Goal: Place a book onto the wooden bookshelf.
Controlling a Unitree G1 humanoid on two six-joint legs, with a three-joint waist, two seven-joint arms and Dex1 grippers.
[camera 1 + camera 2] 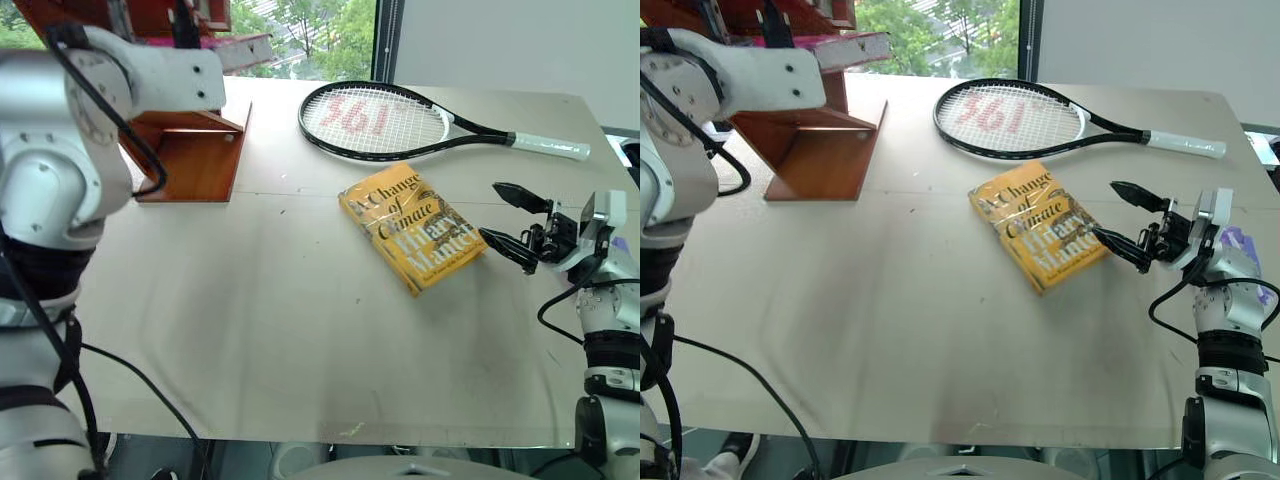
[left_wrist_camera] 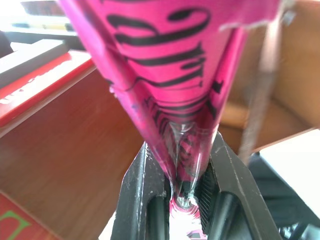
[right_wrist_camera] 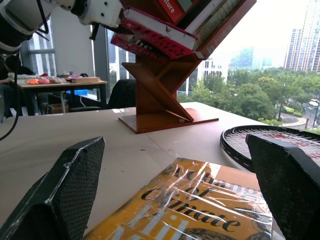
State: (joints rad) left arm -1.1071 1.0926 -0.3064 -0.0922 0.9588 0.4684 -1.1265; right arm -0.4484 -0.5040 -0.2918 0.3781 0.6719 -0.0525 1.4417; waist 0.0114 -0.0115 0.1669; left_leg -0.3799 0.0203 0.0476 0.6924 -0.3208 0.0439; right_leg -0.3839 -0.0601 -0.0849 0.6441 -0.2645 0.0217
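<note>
Pinched between my left claw's [image 2: 186, 197] ribbed black fingers is the glossy hot-pink paperback book [image 2: 170, 75], its black lettering curving across the cover, raised against the polished reddish-brown wooden bookshelf [image 3: 165, 95] with its slanted boards. My right claw [image 1: 512, 222] hangs open beside the plastic-wrapped yellow-orange book [image 1: 410, 226] lying flat on the matte beige tabletop [image 1: 250, 330], near a black-framed tennis racket [image 1: 400, 120].

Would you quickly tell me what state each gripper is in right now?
Left gripper: shut on the hot-pink glossy paperback book.
Right gripper: open, holding nothing.
</note>
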